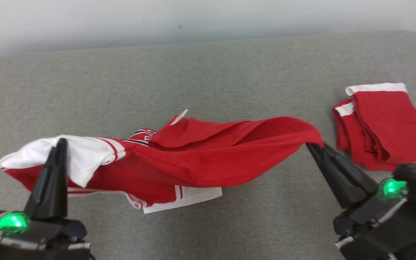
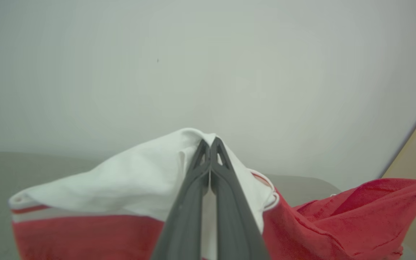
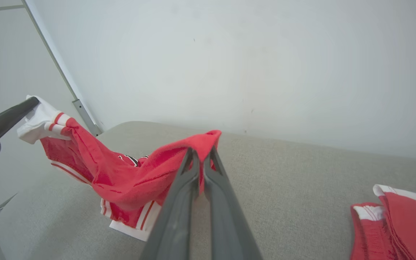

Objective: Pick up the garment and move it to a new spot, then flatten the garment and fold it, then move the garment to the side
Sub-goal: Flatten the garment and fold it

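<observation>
The red and white garment [image 1: 200,159] hangs stretched between the two grippers above the grey fabric-covered surface [image 1: 208,72]. Its middle sags, so that the lowest white-edged part reaches down to that surface. The left gripper [image 1: 62,141], at the lower left of the head view, has its two dark fingers pressed together on the white end of the garment. In the left wrist view, white cloth drapes down both sides of the closed tips. The right gripper [image 1: 311,146] is clamped on a red edge at the garment's opposite end, and the right wrist view shows the cloth pinched between its tips. Just beyond the right gripper, on the robot's right, a folded red garment with white bands [image 1: 381,126] lies on the same surface, apart from the held one. A pale wall [image 1: 157,18] rises behind the surface
</observation>
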You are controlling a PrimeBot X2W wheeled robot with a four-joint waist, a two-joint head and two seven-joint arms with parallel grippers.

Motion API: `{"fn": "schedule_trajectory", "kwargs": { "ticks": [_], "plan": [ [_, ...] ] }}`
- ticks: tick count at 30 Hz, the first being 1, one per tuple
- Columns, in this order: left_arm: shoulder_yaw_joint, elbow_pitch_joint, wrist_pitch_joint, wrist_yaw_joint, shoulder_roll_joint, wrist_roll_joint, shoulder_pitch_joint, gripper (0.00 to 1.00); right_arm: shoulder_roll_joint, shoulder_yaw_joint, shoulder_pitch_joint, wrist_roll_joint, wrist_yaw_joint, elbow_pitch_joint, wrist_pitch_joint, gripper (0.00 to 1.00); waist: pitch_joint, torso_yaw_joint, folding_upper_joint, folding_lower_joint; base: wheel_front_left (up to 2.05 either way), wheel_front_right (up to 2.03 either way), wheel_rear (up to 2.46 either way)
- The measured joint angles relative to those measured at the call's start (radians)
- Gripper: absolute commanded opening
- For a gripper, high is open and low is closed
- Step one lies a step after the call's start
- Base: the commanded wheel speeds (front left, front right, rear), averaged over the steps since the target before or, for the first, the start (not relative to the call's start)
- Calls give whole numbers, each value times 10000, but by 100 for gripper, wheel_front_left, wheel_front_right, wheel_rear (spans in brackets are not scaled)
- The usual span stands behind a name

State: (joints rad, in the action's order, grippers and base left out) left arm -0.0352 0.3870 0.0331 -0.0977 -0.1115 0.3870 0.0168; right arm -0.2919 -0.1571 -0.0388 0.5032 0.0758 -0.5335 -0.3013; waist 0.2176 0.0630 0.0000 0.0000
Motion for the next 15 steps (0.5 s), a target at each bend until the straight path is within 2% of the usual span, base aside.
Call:
{"fn": "schedule_trajectory", "kwargs": {
  "ticks": [3,9,12,15],
  "plan": [
    [4,1404,-192,-92,-13,397,-361,0,-54,226,27,451,105,-876,167,0,-45,-193,0,0,0,0,0],
    [-324,4278,-395,-259,-217,2115,-742,0,-94,903,-236,1457,213,-2932,568,0,-105,-574,0,-1,0,0,0],
    [-527,4961,-244,-259,-408,2865,-719,0,-278,1062,-581,1611,215,-2986,441,0,-58,-727,0,-1,0,0,0],
    [-625,4652,105,-259,-495,3369,-244,0,-412,878,-1318,2019,226,-1990,52,0,126,-809,-1,-1,0,0,0]
  ]
}}
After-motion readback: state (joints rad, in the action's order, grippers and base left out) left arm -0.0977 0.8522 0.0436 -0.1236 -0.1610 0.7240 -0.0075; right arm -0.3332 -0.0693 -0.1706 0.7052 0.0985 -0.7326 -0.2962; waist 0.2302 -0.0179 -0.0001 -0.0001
